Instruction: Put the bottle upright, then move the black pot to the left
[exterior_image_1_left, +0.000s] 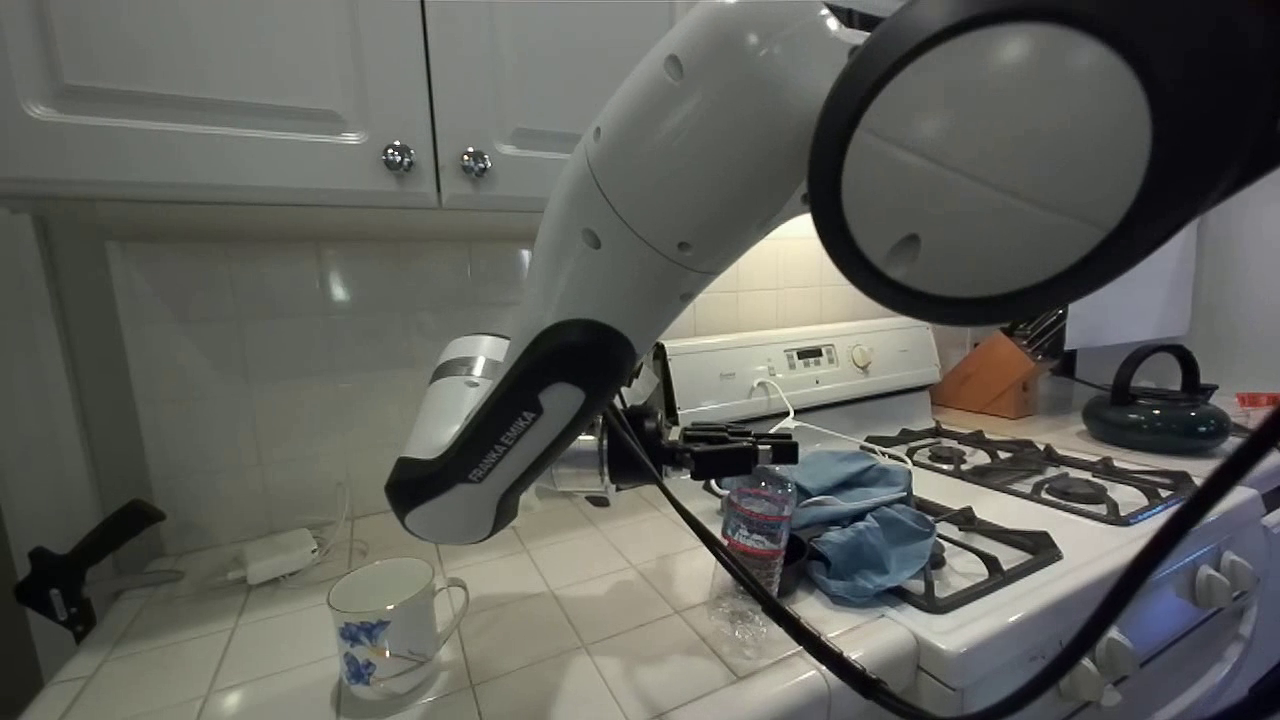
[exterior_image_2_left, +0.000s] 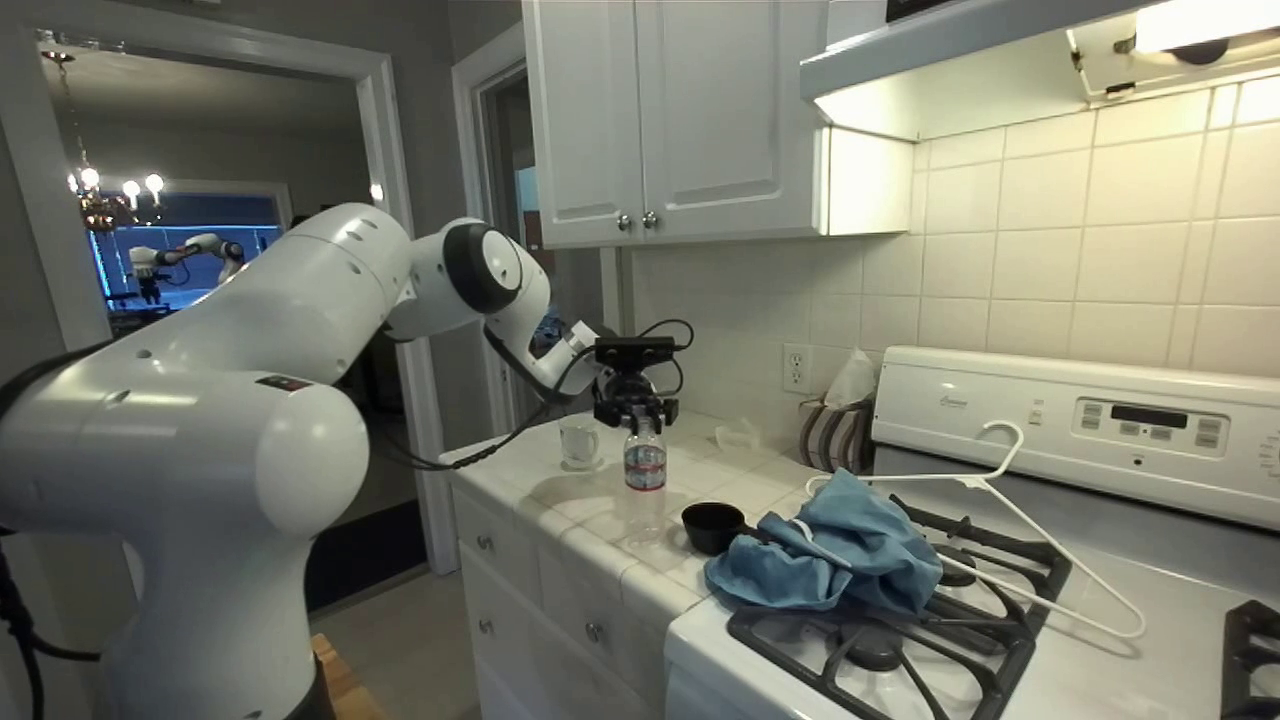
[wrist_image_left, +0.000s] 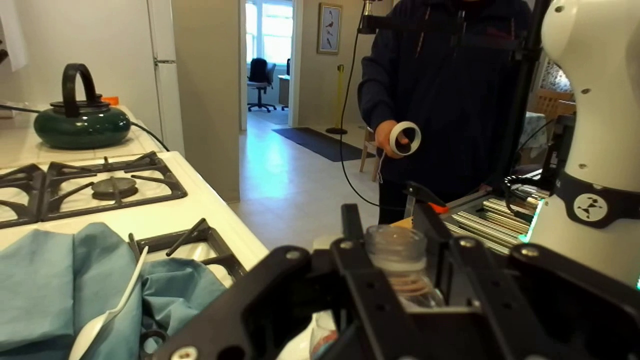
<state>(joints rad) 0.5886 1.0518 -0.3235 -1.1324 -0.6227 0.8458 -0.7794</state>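
The bottle (exterior_image_2_left: 645, 485) stands upright, its base apparently resting on the tiled bench (exterior_image_1_left: 620, 615) near the edge. The end effector (wrist_image_left: 392, 225) is drawn in to about the width of the bottle's neck; in the wrist view its fingers (wrist_image_left: 352, 222) flank the mouth on both sides and appear to grip it, although the contact faces are partly hidden. The first step is therefore judged complete in posture but not in release: the grip has yet to be opened and the arm withdrawn, with some risk of tipping so slim a container. The black pot (exterior_image_2_left: 712, 527) also sits on the bench, just beside the bottle and near the gas stove (exterior_image_2_left: 1160, 560). Its handle reaches to the blue cloth (exterior_image_2_left: 850, 560); whether the far end lies beneath the fabric cannot be told. Nothing grasps the pot, and the second step is judged not begun. In both exterior views the bottle stands to the left of the pot, with the patterned mug (exterior_image_1_left: 385, 635) well apart beyond it; if left is taken in that sense, the transfer will probably have to pass around the bottle. Remaining: release, retreat, grasp of the pot, leftward transfer.
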